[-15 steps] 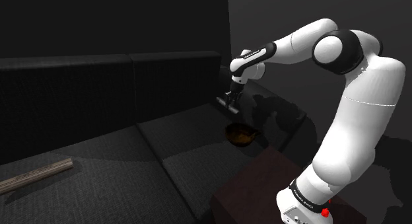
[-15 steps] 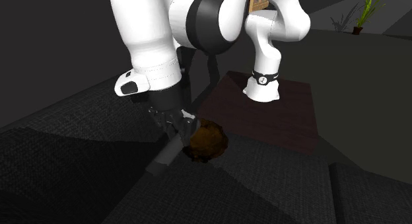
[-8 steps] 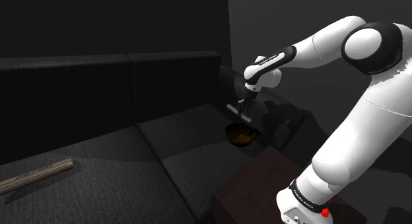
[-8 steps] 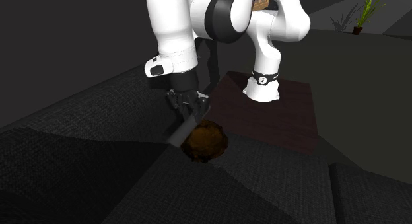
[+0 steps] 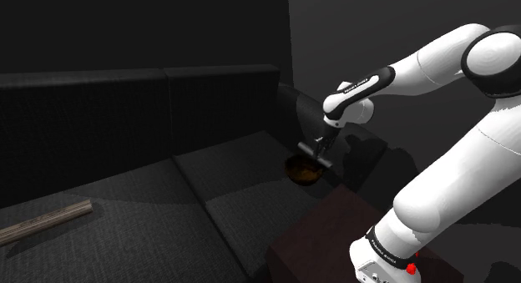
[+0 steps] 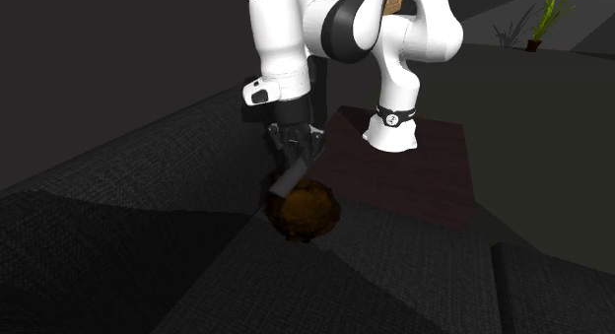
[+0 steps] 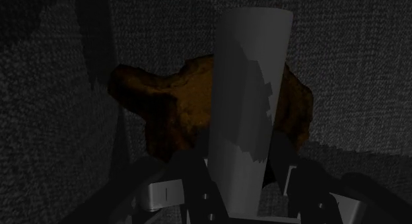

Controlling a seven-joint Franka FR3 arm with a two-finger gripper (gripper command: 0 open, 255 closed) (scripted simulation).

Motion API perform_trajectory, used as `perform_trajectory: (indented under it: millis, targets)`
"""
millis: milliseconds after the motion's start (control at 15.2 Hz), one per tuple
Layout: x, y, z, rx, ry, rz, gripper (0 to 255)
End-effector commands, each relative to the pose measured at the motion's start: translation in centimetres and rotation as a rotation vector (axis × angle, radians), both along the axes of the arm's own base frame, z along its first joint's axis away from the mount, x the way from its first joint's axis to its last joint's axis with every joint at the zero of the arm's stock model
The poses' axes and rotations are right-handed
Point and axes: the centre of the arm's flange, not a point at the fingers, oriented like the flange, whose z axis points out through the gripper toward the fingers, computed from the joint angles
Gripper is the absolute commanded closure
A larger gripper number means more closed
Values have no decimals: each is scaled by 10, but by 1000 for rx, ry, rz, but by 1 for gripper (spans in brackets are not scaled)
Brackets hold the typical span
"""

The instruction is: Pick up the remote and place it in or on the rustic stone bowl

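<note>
My black gripper (image 5: 316,150) is shut on a plain grey bar-shaped remote (image 6: 288,180) and holds it tilted just above a rough brown stone bowl (image 6: 309,211). The bowl (image 5: 302,170) sits on the dark sofa seat (image 5: 167,214), close to the stand. In the wrist view the remote (image 7: 247,104) runs out from between the fingers (image 7: 191,183), its far end reaching past the bowl (image 7: 162,107), which lies right below it. Whether the remote touches the bowl, I cannot tell.
A dark brown stand (image 5: 321,235) carries the arm's base at the sofa's end. A wooden plank (image 5: 46,222) lies on the seat at the shoulder view's far left. The sofa backrest (image 5: 142,98) rises behind. A potted plant (image 6: 542,22) stands far off.
The arm has carried the remote toward the shoulder view's right and downward, from beside the bowl to right above it. The grip has stayed shut.
</note>
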Motion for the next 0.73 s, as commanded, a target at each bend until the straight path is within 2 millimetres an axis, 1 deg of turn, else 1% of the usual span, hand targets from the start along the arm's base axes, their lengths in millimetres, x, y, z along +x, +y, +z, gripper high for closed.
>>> perform_trajectory:
  millis: [0, 396, 462, 660]
  targets:
    - [-3, 0, -10, 0, 0, 0, 255]
    - [-3, 0, -41, 0, 0, 0, 255]
    - [-3, 0, -49, 0, 0, 0, 255]
    - [-3, 0, -49, 0, 0, 0, 255]
